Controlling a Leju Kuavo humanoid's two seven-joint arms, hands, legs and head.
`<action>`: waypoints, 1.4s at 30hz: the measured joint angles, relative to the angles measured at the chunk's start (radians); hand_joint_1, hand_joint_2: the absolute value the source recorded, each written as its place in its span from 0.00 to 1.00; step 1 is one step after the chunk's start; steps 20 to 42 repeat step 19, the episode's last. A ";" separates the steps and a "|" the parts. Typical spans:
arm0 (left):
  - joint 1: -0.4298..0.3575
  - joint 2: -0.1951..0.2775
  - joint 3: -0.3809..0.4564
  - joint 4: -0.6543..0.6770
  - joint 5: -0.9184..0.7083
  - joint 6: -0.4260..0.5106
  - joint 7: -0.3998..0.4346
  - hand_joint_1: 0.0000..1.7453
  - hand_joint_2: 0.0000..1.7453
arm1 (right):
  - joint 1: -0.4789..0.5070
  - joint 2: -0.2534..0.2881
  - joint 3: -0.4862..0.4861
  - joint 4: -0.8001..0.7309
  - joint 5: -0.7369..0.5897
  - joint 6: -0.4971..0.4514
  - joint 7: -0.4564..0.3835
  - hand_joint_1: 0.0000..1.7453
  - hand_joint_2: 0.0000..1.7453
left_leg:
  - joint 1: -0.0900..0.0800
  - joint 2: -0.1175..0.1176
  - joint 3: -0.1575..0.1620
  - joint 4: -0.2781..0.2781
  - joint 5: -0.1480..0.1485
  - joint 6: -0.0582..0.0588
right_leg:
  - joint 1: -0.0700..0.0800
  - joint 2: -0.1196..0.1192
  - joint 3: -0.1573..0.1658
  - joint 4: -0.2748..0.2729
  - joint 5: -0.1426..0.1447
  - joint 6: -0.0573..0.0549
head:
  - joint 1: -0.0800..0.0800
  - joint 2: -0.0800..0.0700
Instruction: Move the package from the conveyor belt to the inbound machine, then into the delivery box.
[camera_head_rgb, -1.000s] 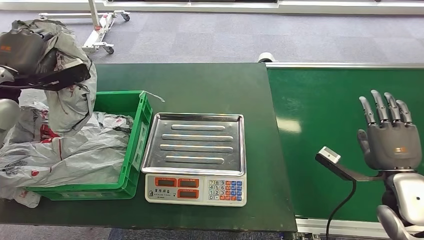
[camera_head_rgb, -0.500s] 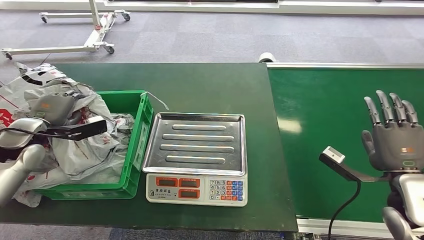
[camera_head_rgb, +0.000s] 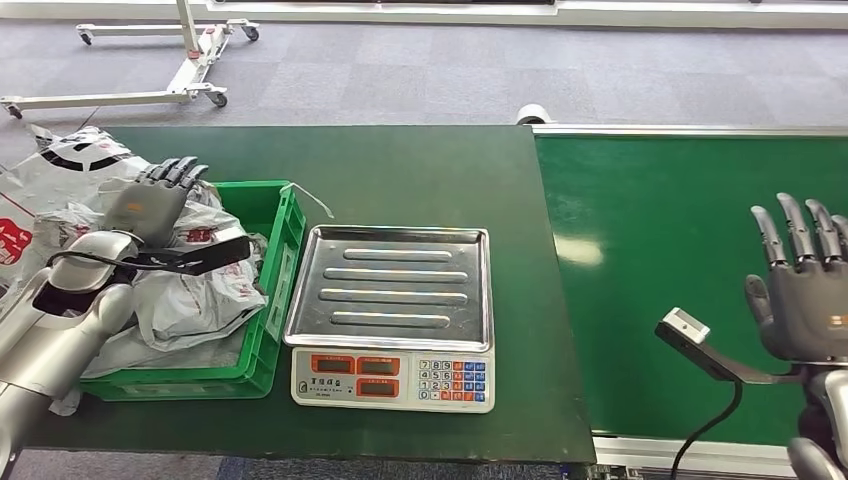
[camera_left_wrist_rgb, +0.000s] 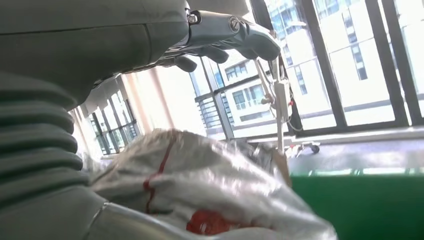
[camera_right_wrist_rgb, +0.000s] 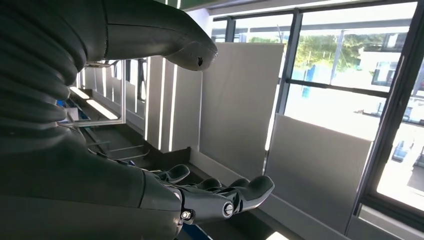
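A grey plastic package (camera_head_rgb: 195, 300) with red print lies on top of other bags in the green delivery box (camera_head_rgb: 285, 255) at the table's left. My left hand (camera_head_rgb: 155, 200) hovers just above it with fingers stretched out and nothing in them. The left wrist view has the same package (camera_left_wrist_rgb: 210, 185) below the spread fingers (camera_left_wrist_rgb: 220, 35), with a gap between them. The inbound machine, a scale with a bare steel tray (camera_head_rgb: 400, 285), stands mid-table. My right hand (camera_head_rgb: 805, 290) is raised over the green conveyor belt (camera_head_rgb: 680, 220), fingers apart and empty, as the right wrist view (camera_right_wrist_rgb: 215, 197) confirms.
More grey bags (camera_head_rgb: 50, 190) spill over the delivery box's left side onto the table. The scale's keypad (camera_head_rgb: 390, 378) faces the front edge. A wheeled white stand (camera_head_rgb: 150, 95) is on the carpet behind the table, and a tape roll (camera_head_rgb: 533, 113) sits at the belt's far corner.
My left hand brought the package down from high over the box, set it on the pile and let go with fingers spread. My right hand drifted slightly right.
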 joint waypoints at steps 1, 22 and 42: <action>-0.002 0.000 0.002 -0.013 -0.002 0.011 0.004 0.00 0.00 | 0.011 0.000 -0.006 -0.005 0.003 -0.003 0.001 0.00 1.00 | 0.000 0.000 0.000 0.000 0.000 0.000 | 0.000 0.000 0.000 0.000 0.000 0.000 | 0.000 0.000; 0.312 0.120 0.357 -0.493 0.081 0.040 -0.011 0.00 0.00 | 0.156 0.070 -0.108 -0.066 -0.150 -0.030 -0.062 0.00 0.00 | 0.000 0.001 0.000 -0.001 -0.002 0.002 | 0.001 0.001 0.001 0.000 -0.003 0.002 | 0.000 0.000; 0.312 0.120 0.357 -0.493 0.081 0.040 -0.011 0.00 0.00 | 0.156 0.070 -0.108 -0.066 -0.150 -0.030 -0.062 0.00 0.00 | 0.000 0.001 0.000 -0.001 -0.002 0.002 | 0.001 0.001 0.001 0.000 -0.003 0.002 | 0.000 0.000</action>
